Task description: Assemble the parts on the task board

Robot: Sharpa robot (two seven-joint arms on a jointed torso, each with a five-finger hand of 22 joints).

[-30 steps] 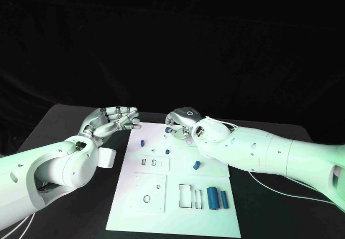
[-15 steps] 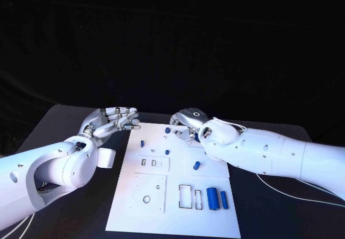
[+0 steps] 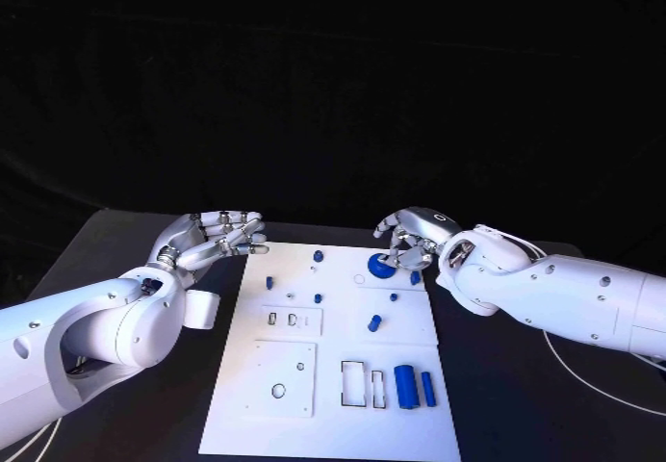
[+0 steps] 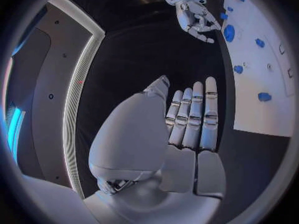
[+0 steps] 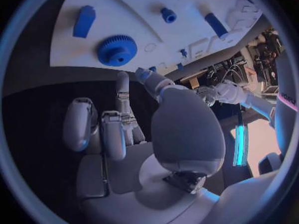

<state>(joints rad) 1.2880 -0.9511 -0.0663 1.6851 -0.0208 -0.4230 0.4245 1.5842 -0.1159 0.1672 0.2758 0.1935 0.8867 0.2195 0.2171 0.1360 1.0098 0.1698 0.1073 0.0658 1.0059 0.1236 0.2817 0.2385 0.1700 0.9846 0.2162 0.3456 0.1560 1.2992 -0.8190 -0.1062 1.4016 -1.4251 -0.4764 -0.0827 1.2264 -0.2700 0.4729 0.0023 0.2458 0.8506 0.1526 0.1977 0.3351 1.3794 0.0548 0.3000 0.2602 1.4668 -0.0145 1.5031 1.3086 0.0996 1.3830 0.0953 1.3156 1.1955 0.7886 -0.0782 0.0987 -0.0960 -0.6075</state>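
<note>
The right hand [image 3: 412, 237] has drawn right, fingers curled and empty, uncovering a blue toothed gear [image 3: 379, 264] on the white task board's [image 3: 333, 423] far right; the left hand [image 3: 216, 234] hovers empty, fingers loosely curled.

Colours on the table
White board [image 3: 326, 404]; blue parts, including a gear [image 3: 379, 266]; black table [image 3: 139, 241]; silver hands.

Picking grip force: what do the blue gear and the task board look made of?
Blue gear: likely moulded or printed plastic, with uniform matte blue and crisp teeth around the rim. Task board: looks like a rigid white plastic or painted sheet, matte, with clean-cut slots; the exact material cannot be told.
</note>
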